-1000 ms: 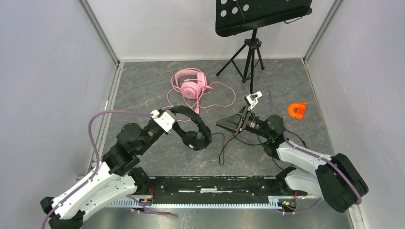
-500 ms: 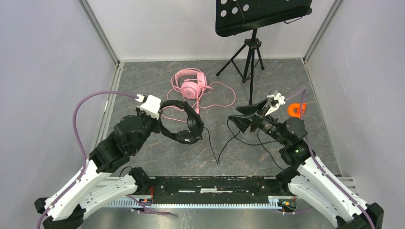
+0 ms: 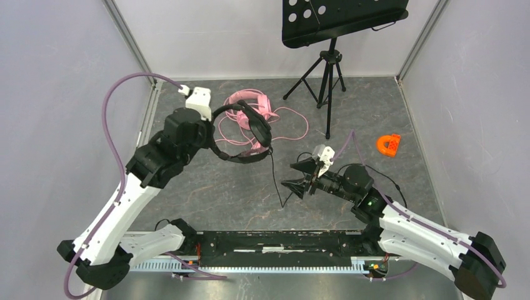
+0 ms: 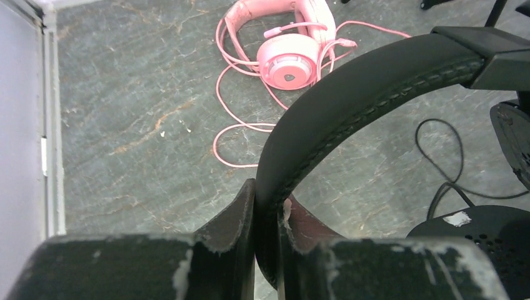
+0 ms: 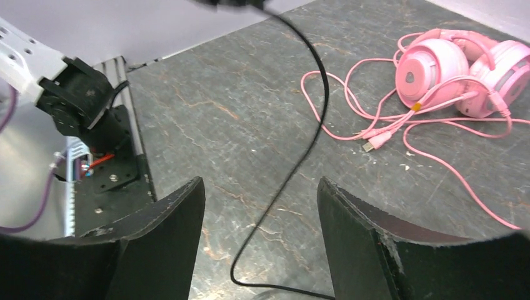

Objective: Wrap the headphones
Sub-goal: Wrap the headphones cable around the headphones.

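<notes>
My left gripper (image 4: 267, 200) is shut on the padded band of the black headphones (image 4: 350, 94) and holds them up off the floor (image 3: 244, 134), in front of the pink headphones (image 3: 240, 100). The pink headphones (image 4: 290, 59) lie on the floor with their long pink cable (image 5: 437, 162) in loose loops. A thin black cable (image 3: 273, 178) hangs down from the black headset to the floor. My right gripper (image 3: 299, 177) is low near the centre and open. In the right wrist view the black cable (image 5: 306, 125) runs between its spread fingers (image 5: 261, 187), touching neither.
A black music stand (image 3: 328, 69) on a tripod stands at the back. A small orange plastic piece (image 3: 388, 145) lies at the right. Grey walls close in both sides, and the arms' base rail (image 3: 275, 250) runs along the near edge.
The left arm has carried the black headphones back, over the pink ones. The right gripper has turned near the centre, down by the hanging cable.
</notes>
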